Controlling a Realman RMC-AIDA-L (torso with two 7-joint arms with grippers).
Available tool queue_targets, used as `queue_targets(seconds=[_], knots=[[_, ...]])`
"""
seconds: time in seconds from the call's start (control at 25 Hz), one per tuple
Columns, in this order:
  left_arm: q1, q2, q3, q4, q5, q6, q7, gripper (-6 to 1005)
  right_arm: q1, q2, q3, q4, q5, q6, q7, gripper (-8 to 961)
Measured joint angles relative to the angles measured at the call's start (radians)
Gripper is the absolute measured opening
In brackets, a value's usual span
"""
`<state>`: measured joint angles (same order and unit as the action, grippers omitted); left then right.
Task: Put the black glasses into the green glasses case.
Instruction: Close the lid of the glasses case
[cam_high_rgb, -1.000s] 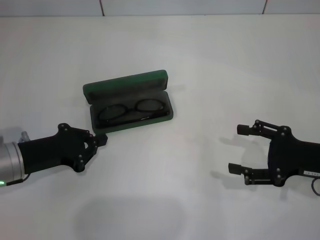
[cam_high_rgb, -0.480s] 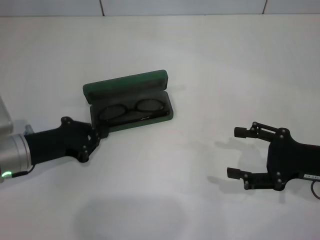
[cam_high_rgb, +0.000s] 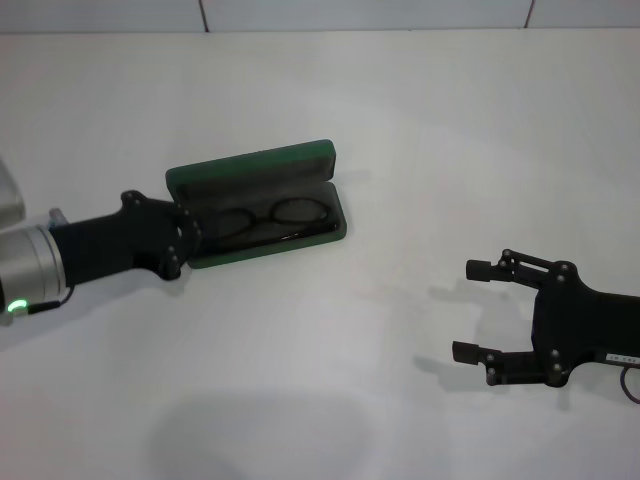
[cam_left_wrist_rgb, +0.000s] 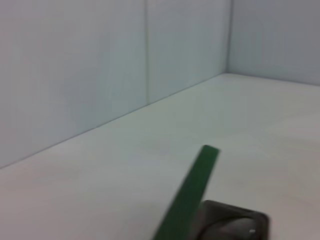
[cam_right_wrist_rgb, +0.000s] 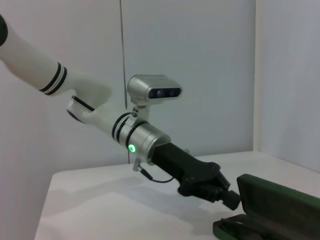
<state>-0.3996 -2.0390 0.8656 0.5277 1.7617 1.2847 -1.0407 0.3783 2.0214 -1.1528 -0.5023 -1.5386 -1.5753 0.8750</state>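
The green glasses case (cam_high_rgb: 255, 168) lies open on the white table, left of centre, with its lid raised at the back. The black glasses (cam_high_rgb: 262, 221) lie folded inside on the lining. My left gripper (cam_high_rgb: 186, 237) is shut and empty, and its tip is against the case's left end. The right wrist view shows the left gripper (cam_right_wrist_rgb: 226, 197) at the end of the case (cam_right_wrist_rgb: 274, 199). The left wrist view shows the lid's green edge (cam_left_wrist_rgb: 192, 192). My right gripper (cam_high_rgb: 469, 309) is open and empty, low over the table at the right, well away from the case.
The white table (cam_high_rgb: 400, 130) meets a pale wall at the back. The left arm's silver wrist with a green light (cam_high_rgb: 25, 285) stretches in from the left edge. The right arm's black hand (cam_high_rgb: 585, 325) fills the lower right corner.
My left gripper has moved away from me, from the case's front left corner up to its left end. My right gripper has drifted slightly nearer and to the left, still open.
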Motion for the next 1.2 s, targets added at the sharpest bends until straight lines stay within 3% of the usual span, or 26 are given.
queue_targets(seconds=[0.24, 1.2], knots=[[-0.020, 0.001, -0.001, -0.004, 0.006, -0.090, -0.020, 60, 0.001, 0.001, -0.001, 0.001, 0.000, -0.001, 0.000, 877], [-0.055, 0.004, -0.001, 0.000, 0.020, -0.213, -0.012, 64, 0.010, 0.002, -0.005, 0.008, 0.000, -0.001, -0.001, 877]])
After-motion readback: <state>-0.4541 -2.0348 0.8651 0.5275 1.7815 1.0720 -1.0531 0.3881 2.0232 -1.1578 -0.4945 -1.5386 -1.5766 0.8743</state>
